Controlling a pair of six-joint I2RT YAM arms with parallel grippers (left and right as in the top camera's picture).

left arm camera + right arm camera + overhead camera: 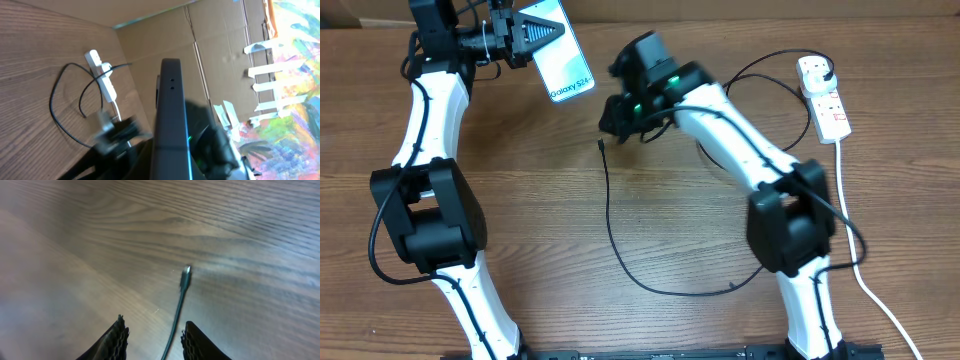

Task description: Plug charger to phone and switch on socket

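Wooden table [550, 200]: brown, grain visible. 
Along the table's far edge: upright cardboard wall [220, 60], creased. 
On the cardboard, on the side away from the table: several pale tape strips [257, 47]. 
Just past them: bright multicoloured sheet [300, 55], possibly a painting; view is blurred. 
Along the table's near edge: black bar [650, 354].

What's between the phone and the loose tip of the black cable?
Nothing but bare table between phone and cable tip, as the overhead view shows.
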